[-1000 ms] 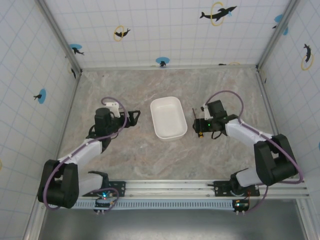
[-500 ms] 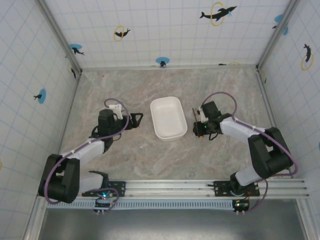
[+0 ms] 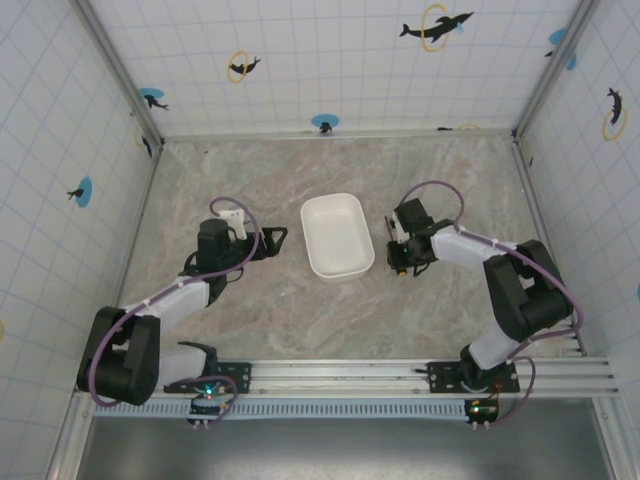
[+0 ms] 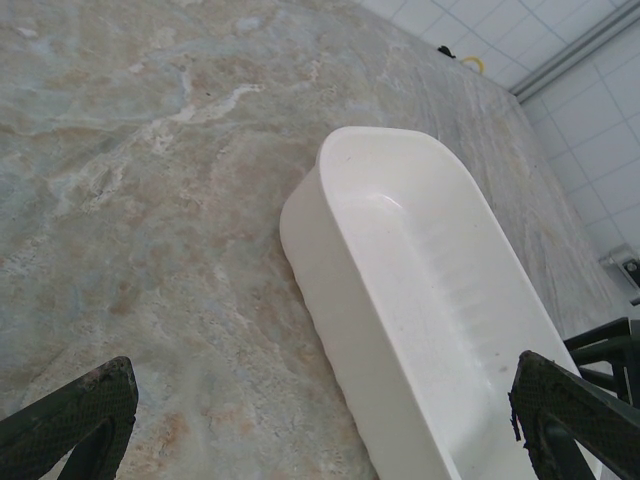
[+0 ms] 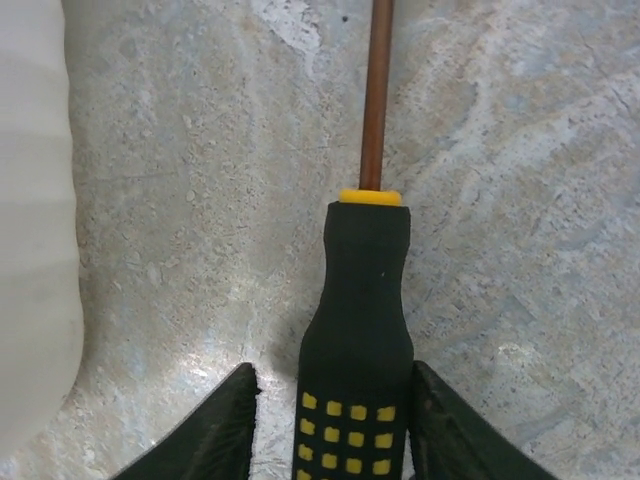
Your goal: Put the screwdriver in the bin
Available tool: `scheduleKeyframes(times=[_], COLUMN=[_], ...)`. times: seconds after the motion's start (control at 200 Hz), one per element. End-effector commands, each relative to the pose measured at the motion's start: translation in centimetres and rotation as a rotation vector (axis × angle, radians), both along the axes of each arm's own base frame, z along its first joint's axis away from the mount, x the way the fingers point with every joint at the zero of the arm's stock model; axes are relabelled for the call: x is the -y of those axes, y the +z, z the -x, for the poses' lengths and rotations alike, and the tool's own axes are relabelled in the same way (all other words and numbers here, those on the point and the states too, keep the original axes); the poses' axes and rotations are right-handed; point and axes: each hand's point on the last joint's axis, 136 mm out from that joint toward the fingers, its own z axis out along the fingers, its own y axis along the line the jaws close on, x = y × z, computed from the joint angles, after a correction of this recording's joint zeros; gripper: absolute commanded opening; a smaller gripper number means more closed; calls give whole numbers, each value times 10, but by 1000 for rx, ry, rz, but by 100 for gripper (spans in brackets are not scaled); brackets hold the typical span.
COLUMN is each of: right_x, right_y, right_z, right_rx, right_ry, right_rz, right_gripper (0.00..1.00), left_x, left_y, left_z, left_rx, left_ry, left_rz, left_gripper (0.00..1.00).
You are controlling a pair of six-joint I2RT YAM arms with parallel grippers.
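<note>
Now my right end effector (image 5: 332, 380) is closing astride the screwdriver (image 5: 362, 280) (light, stiff, I judge) at its grippy-looking handle.

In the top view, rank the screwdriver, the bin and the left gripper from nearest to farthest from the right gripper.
1. Screwdriver: lying on the table, its handle between the fingers of the right gripper.
2. Bin: just left of the screwdriver, mid-table.
3. Left gripper: beyond the bin's left side.
</note>
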Motion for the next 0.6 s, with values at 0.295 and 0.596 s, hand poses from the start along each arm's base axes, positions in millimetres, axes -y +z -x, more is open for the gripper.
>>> scheduleKeyframes(times=[0.295,0.596], right_x=[0,2], right_y=[-3,69], right_z=[-1,-40], right_rx=[-50,-6], right_ry=[-11,-175], right_rz=[27,-230], right_gripper=[17,2], left_x=[2,0], left_y=[-6,0], left_z=[3,4], left_rx=[-4,7], left_ry=[-21,-20], left_rz=[-19,-33], left_gripper=[98,98])
